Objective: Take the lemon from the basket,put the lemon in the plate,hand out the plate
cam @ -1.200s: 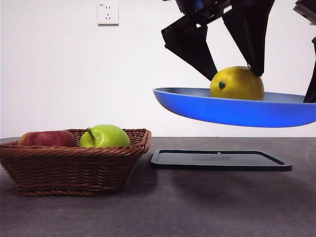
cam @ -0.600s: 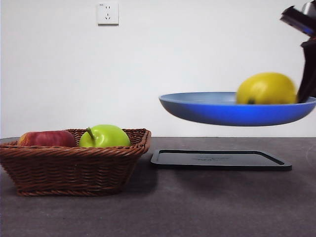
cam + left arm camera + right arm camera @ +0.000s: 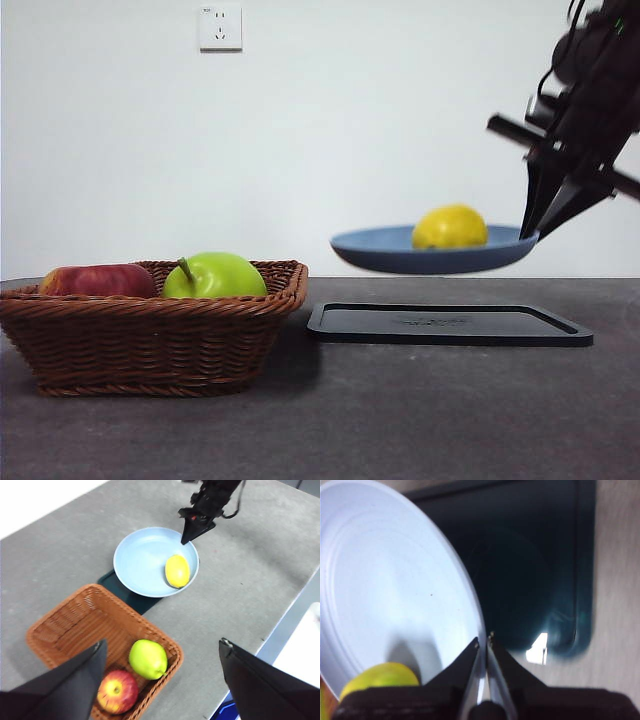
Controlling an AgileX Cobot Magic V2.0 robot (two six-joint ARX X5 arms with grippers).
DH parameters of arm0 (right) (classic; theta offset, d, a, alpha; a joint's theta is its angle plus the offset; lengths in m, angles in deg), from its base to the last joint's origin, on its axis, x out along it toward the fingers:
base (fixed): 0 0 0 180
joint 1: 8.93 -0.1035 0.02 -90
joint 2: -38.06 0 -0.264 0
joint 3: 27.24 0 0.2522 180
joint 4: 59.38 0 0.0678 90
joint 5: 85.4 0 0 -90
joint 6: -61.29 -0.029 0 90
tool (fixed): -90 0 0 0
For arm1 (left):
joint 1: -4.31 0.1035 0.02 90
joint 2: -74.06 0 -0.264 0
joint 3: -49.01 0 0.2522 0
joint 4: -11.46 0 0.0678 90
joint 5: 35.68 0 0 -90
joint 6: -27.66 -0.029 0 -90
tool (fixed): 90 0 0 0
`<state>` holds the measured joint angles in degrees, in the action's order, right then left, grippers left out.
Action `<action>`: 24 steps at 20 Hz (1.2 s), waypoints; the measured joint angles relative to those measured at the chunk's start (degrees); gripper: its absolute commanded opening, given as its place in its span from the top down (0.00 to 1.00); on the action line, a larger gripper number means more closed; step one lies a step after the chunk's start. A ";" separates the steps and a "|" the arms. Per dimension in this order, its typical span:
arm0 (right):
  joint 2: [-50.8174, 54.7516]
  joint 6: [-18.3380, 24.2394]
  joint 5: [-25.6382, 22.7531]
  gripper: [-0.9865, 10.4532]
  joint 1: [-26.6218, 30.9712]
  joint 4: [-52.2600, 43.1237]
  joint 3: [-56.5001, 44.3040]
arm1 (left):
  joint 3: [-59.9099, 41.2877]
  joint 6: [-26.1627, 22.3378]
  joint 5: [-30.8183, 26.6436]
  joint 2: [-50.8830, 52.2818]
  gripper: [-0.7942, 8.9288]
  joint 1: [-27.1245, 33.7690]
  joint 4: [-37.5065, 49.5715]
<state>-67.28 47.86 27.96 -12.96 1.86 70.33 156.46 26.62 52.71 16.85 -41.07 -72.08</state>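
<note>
The right gripper (image 3: 484, 641) had its fingers (image 3: 545, 205) pinched tight on the rim of the plate (image 3: 390, 250), grabbing it at the plate's 3 o'clock edge in the front view. The plate was up in the air, hanging over the black tray (image 3: 450, 325), not touching it. The lemon (image 3: 450, 227) sat inside the plate, over toward the gripper side, pretty close to where the fingers clamped on.

The left gripper (image 3: 162, 672) was up high with its fingers (image 3: 75, 680) spread wide and nothing in them, looking down over the basket (image 3: 65, 625).

The basket was on the grey surface (image 3: 400, 420), off at the tray's 9 o'clock in the front view, just beside it. Inside it were a green apple (image 3: 213, 275) and a red apple (image 3: 97, 281), side by side. A wall socket (image 3: 220, 27) was up on the white wall behind.
</note>
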 measured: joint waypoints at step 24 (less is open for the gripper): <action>-10.16 0.42 -4.02 0.70 3.67 -2.67 3.52 | 0.00 0.00 -1.22 0.00 0.52 0.02 -0.87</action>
<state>-77.44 48.27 23.94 -9.29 -0.81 73.85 156.46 26.62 51.49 16.85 -41.05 -72.95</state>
